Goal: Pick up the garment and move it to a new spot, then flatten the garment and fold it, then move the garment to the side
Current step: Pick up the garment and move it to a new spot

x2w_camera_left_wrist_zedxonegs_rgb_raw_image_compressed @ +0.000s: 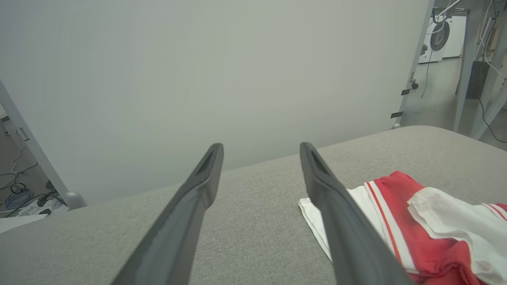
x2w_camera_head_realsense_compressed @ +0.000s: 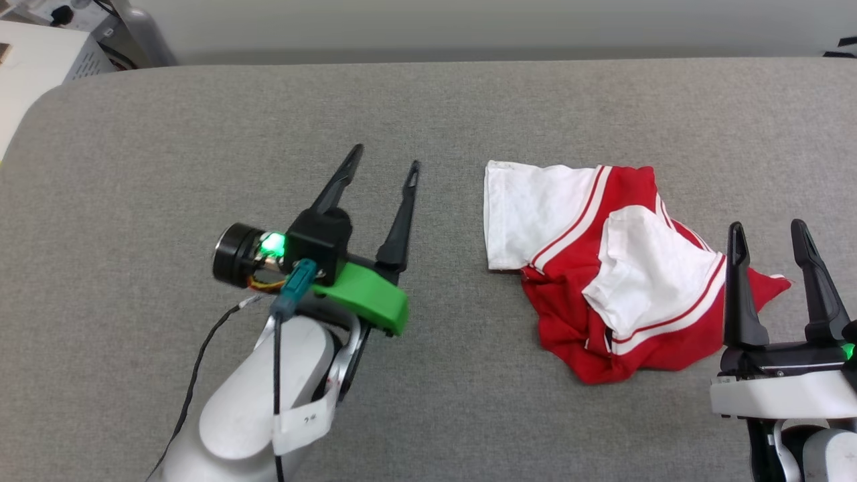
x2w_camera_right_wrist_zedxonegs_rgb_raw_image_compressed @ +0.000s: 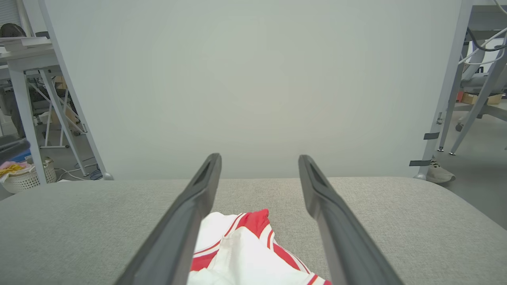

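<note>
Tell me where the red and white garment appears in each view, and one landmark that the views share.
Head view: the garment lies right of centre, beside the right gripper.
Left wrist view: the garment is in the lower right corner.
Right wrist view: the garment is at the bottom centre.
Shared landmark: the grey table under it.

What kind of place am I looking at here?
Likely a robot lab or test room: a grey cloth-topped table before a plain white screen, with a metal-framed desk and loose cables on the floor behind.
</note>
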Available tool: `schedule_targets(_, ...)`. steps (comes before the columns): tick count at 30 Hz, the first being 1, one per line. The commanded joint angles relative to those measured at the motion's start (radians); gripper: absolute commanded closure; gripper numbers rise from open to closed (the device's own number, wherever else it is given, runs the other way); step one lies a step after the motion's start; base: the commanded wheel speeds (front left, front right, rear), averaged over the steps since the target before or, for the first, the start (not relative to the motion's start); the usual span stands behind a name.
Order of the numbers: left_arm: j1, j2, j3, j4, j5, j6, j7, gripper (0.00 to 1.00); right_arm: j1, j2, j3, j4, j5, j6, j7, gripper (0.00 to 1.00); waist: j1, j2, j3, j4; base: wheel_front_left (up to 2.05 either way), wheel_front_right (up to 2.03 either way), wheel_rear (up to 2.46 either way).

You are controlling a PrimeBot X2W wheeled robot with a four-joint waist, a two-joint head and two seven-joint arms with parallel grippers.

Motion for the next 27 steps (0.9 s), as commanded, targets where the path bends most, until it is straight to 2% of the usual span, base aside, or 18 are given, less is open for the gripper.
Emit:
schedule_targets(1,0.052,0.006,0.04,-0.019,0.026,0.012,-0.005,0.0,0.014,-0.001,-0.002,0.005,-0.008,-0.001,-0.002,0.0,0.0,0.0,-0.029,0.027,0.0,0.0,0.0)
schedule_targets(7,0.23,-0.007,0.239,-0.114,0.127,0.05,-0.006,0.0,0.029,-0.001,-0.005,0.019,-0.019,-0.001,-0.002,0.0,0.0,0.0,-0.052,0.041,0.0,0.0,0.0)
schedule_targets(12,0.359,-0.04,0.359,-0.172,0.198,0.044,-0.006,0.0,0.046,-0.001,-0.004,0.03,-0.02,-0.001,-0.002,0.0,0.0,0.0,-0.07,0.048,0.0,0.0,0.0)
schedule_targets(18,0.491,-0.097,0.464,-0.212,0.257,0.001,-0.006,0.0,0.077,-0.001,0.004,0.046,-0.018,-0.001,-0.002,0.0,0.0,0.0,-0.096,0.045,0.0,0.0,0.0)
schedule_targets(27,0.591,-0.159,0.523,-0.199,0.314,-0.084,-0.006,0.0,0.133,-0.001,0.02,0.053,-0.024,-0.001,-0.002,0.0,0.0,0.0,-0.135,0.042,0.0,0.0,0.0)
